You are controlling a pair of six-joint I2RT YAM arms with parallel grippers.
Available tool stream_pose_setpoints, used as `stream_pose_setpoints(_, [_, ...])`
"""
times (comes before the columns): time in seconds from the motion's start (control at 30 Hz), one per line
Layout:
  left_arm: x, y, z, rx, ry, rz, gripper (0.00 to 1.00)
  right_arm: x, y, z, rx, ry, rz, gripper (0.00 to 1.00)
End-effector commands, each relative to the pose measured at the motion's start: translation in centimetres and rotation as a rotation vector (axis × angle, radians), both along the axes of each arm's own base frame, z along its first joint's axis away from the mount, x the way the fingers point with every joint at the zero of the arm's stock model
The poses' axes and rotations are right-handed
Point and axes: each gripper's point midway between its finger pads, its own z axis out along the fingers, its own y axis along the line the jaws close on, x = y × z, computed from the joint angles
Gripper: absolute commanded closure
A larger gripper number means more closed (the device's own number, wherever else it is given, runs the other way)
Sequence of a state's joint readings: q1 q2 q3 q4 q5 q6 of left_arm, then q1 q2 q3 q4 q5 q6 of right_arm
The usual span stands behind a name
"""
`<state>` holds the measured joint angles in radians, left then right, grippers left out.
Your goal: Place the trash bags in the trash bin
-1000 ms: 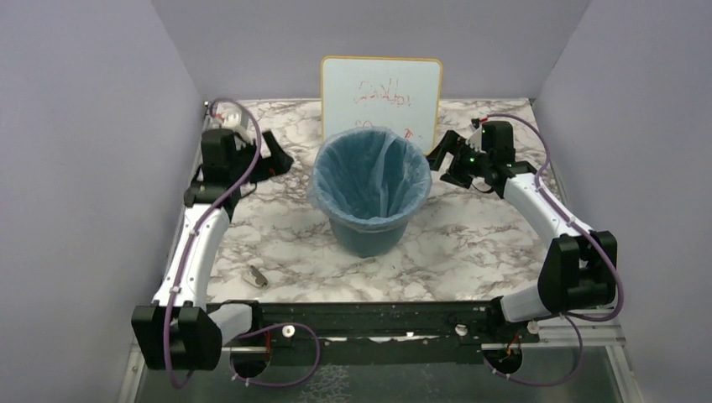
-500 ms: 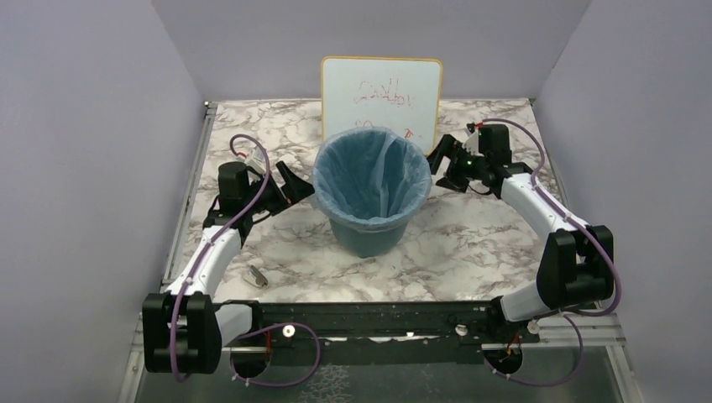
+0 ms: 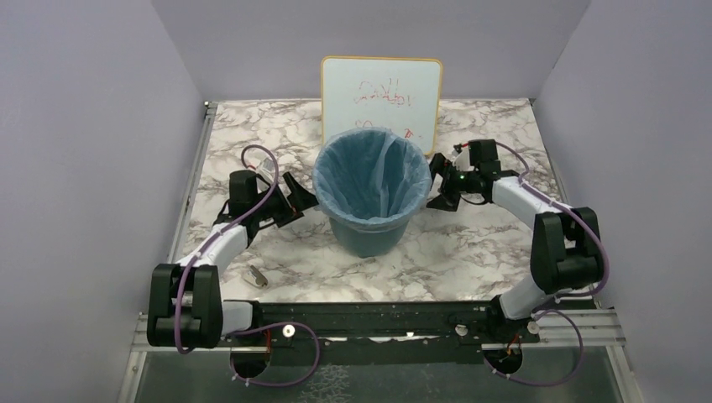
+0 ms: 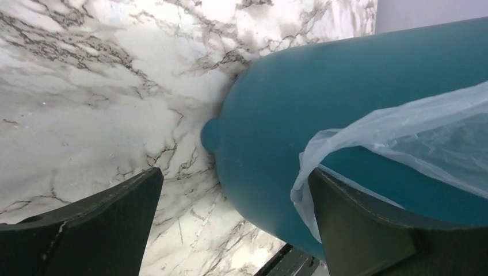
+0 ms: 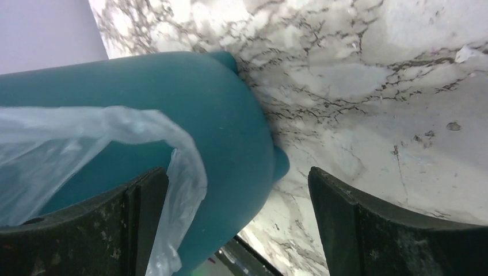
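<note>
While both arms sit low beside the bin, status: the bag lines the bin and I hold nothing.

Landmark: trash bin (image 3: 370, 201), standing upright on the marble table (image 3: 252, 143), just in front of the whiteboard (image 3: 381, 92).

Trash bag (image 3: 369, 172): inside the bin, its edge folded outward over the rim all round; the wrist views show a loose skirt of plastic hanging down the outer wall on both sides.

Left gripper (image 3: 298, 198): left of the bin, just below rim height, jaws spread wide, nothing between them; one finger (image 4: 368, 230) lies close under the bag's hanging edge, contact uncertain.

Right gripper (image 3: 440, 186): right of the bin, likewise spread wide and empty; the bag's hem hangs just beside its finger (image 5: 86, 230).

Change over the last second: both arms have dropped from rim height and closed in on the bin; the left moved furthest. Bag and bin have not shifted.

Reading: the lining looks done; I judge this an approach to the bag's hanging edge.

Risk: a finger snagging the loose hem could drag the thin film off the rim.

Other: small grey object (image 3: 256, 274) on the table, near-left of the bin, untouched.
</note>
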<state>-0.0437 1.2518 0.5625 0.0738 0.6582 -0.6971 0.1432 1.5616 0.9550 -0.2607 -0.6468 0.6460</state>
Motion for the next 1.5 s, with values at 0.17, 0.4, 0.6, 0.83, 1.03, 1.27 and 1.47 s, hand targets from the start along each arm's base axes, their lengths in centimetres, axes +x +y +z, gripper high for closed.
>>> stream_pose_setpoints(0.17, [-1.2, -1.2, -3.0, 0.009, 0.065, -0.038, 0.03, -1.1, 1.0, -2.2, 0.042, 0.089, 0.065, 0.02])
stream_pose_setpoints(0.4, [-0.8, -0.9, -1.9, 0.022, 0.035, -0.014, 0.03, 0.0, -0.6, -0.9, -0.063, 0.011, -0.010, 0.02])
stream_pose_setpoints(0.6, [0.0, -0.7, 0.6, 0.047, -0.038, -0.017, 0.01, -0.5, 0.1, -1.2, -0.010, -0.003, 0.015, 0.03])
stream_pose_setpoints(0.83, [0.5, 0.0, 2.4, 0.084, -0.102, 0.019, 0.01, -1.8, 1.0, -3.2, 0.041, 0.109, 0.074, 0.04])
stream_pose_setpoints(1.03, [0.2, 1.6, 2.7, 0.159, -0.098, 0.093, 0.01, 0.1, -0.8, -1.0, -0.073, 0.012, -0.041, 0.03])
stream_pose_setpoints(1.27, [-0.1, 2.8, 4.3, 0.182, -0.181, 0.173, 0.01, 0.3, -0.5, 1.6, -0.022, -0.104, -0.050, 0.03])
stream_pose_setpoints(1.47, [-0.6, 2.8, 4.2, 0.169, -0.181, 0.182, 0.01, -1.2, 1.0, -0.2, 0.038, -0.002, 0.032, 0.04])
